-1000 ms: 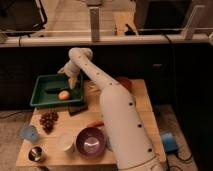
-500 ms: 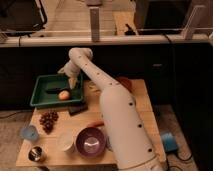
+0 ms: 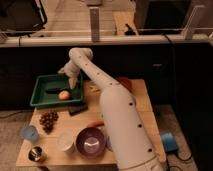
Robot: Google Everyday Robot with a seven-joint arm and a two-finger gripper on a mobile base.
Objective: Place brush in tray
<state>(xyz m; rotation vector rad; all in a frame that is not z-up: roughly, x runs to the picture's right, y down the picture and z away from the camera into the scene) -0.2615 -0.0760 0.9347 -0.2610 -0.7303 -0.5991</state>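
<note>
One slim blackish brush lies inside the shallow green plastic tray at the far left corner of the wooden desk, just beside a round orange fruit. The white arm's hand hovers over the tray's right part, seemingly apart from the brush. It is released.

Robot test area in what we take for a lab or office: a small wooden table, set with a tray, bowl and grapes, stands against a dark partition topped by a metal rail. The gripper hangs over the tray's right end.
</note>
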